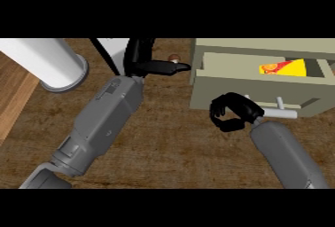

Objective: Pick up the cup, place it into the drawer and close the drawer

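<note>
Beyond the right hand (230, 111), curled empty at the open drawer (229, 67) front, the cup (285, 68) lies inside; left hand (145, 62) relaxed.

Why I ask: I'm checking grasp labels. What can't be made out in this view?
Head view:
- Left hand: whether it holds anything; it overlaps a white object cut off at the top.
- Brown item beside it: too small to name.
- Curled right hand: covers part of the drawer front; contact unclear.
- Yellow packet inside: print too small to read.
- White cylinder, top left: cut off by the edge.
</note>
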Robot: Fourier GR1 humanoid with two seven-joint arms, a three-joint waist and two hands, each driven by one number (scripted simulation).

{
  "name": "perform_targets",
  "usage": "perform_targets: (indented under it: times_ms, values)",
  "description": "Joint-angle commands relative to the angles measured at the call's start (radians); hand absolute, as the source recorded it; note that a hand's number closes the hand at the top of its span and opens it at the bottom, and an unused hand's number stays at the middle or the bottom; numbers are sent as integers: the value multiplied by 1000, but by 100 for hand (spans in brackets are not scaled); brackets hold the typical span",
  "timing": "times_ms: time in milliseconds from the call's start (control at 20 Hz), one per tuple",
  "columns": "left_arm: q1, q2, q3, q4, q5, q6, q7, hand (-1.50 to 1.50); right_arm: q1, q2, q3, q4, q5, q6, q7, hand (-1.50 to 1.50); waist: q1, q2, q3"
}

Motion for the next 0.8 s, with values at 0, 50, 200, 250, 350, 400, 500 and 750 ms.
perform_targets:
  times_ms: [0,50,200,250,350,400,500,750]
  values:
    - [54,59,-2,-55,3,-52,25,-150,-137,19,-75,210,-5,-58,-103,150,28,6,3]
    - [82,35,-1,-65,10,-34,25,-150,-134,-3,-99,247,-14,-76,-159,150,27,7,3]
    - [102,89,4,-110,21,-86,49,-150,-215,-20,-172,314,-36,-127,-153,150,61,11,4]
    - [107,100,8,-124,26,-92,53,-150,-236,-28,-187,341,-43,-129,-181,150,62,13,4]
    - [128,105,5,-132,20,-93,46,-150,-312,-51,-233,384,-66,-131,-179,150,62,17,4]
    - [121,98,-8,-153,18,-92,71,-150,-335,-64,-247,407,-71,-127,-179,150,77,17,5]
    - [156,109,-15,-160,14,-121,52,-150,-349,-93,-271,431,-77,-148,-150,150,97,26,5]
    - [161,156,-6,-180,22,-152,75,-150,-383,-136,-308,430,-116,-109,-138,150,117,31,4]
